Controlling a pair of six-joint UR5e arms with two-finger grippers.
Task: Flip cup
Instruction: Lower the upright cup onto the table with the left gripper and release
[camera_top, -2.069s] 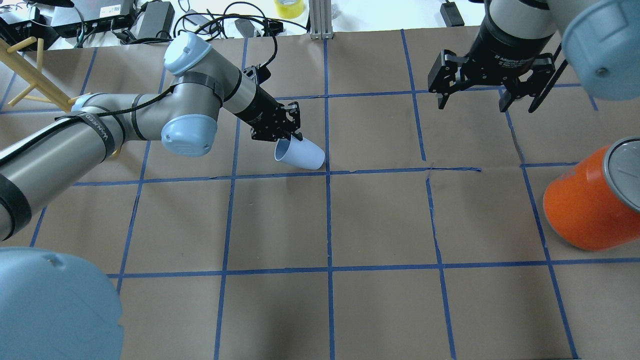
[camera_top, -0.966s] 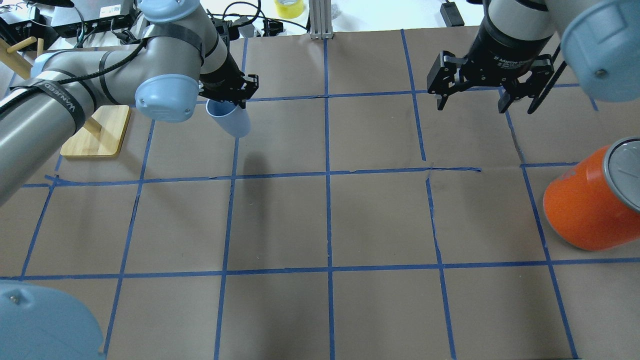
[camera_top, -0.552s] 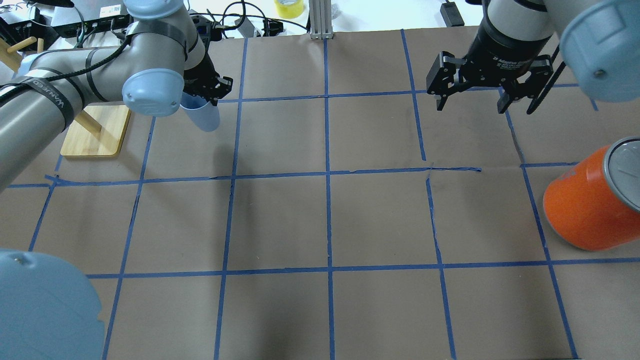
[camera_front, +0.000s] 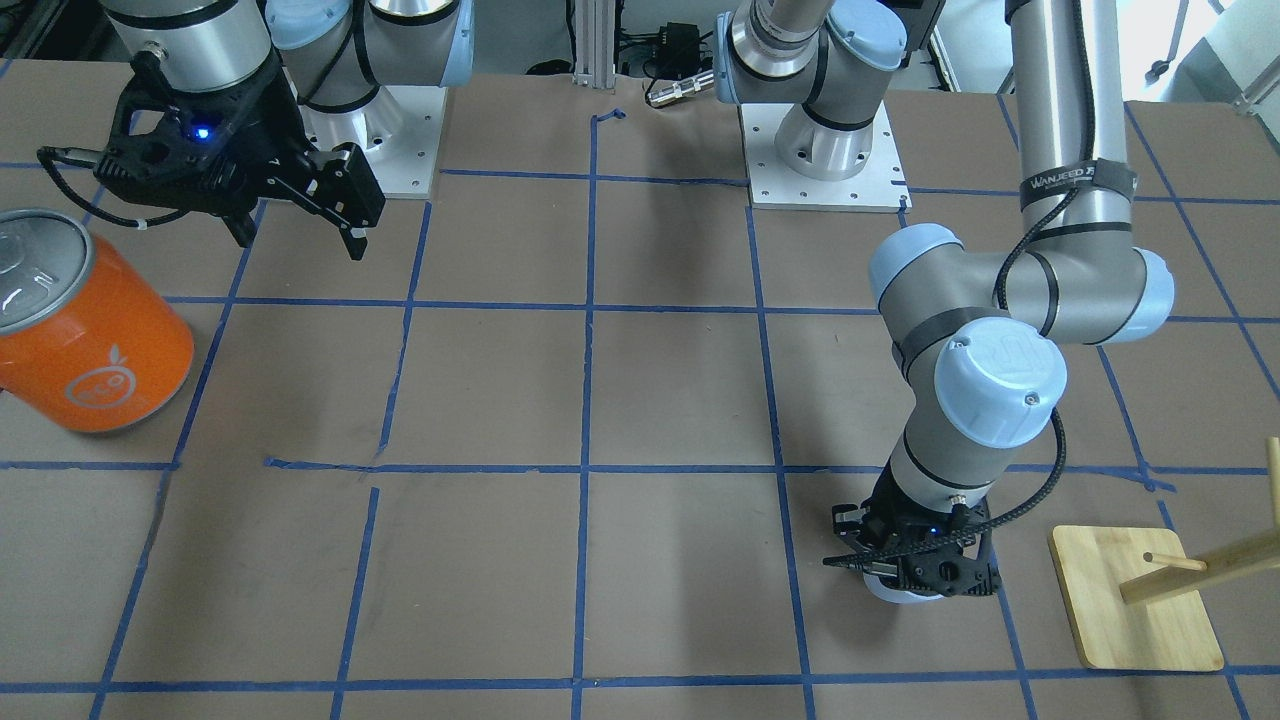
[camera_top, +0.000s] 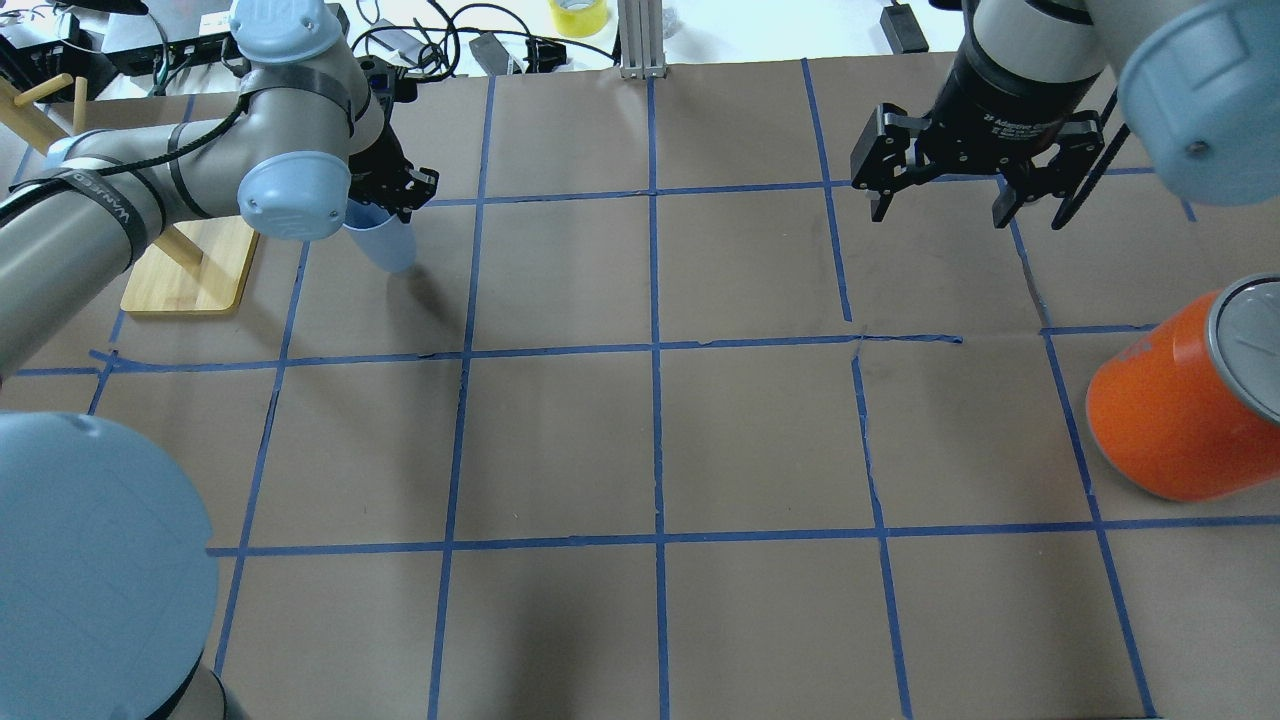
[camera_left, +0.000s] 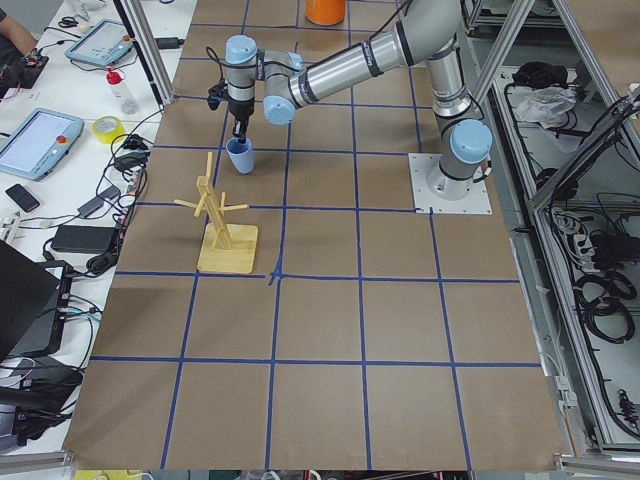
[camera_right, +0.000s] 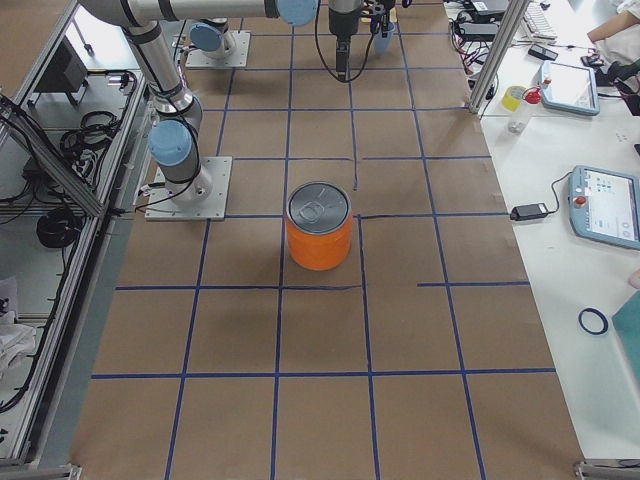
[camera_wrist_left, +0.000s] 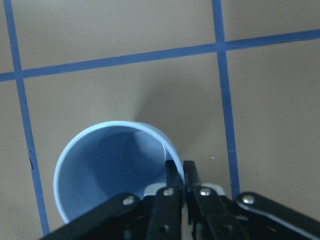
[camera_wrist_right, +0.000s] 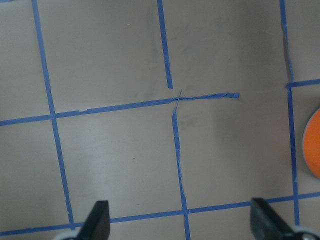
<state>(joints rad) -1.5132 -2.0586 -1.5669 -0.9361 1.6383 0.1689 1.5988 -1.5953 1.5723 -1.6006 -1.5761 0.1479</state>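
The cup (camera_top: 388, 245) is a pale lavender-blue tumbler. It stands mouth up at the far left of the table, next to the wooden stand. My left gripper (camera_top: 395, 200) points down and is shut on the cup's rim. In the left wrist view the fingers (camera_wrist_left: 173, 176) pinch the rim wall, one inside and one outside, and the cup's darker blue inside (camera_wrist_left: 112, 165) faces the camera. In the front view the gripper (camera_front: 915, 575) hides most of the cup (camera_front: 905, 594). I cannot tell whether its base touches the paper. My right gripper (camera_top: 945, 195) is open and empty, high at the far right.
A large orange can (camera_top: 1180, 410) with a silver lid stands at the right edge. A wooden peg stand (camera_top: 190, 265) sits just left of the cup. Cables and boxes lie beyond the table's far edge. Brown paper with a blue tape grid (camera_top: 655, 350) covers the table.
My left gripper has carried the cup from the table's middle to the far left. The cup has turned from lying tilted to mouth up. The right arm has barely moved.
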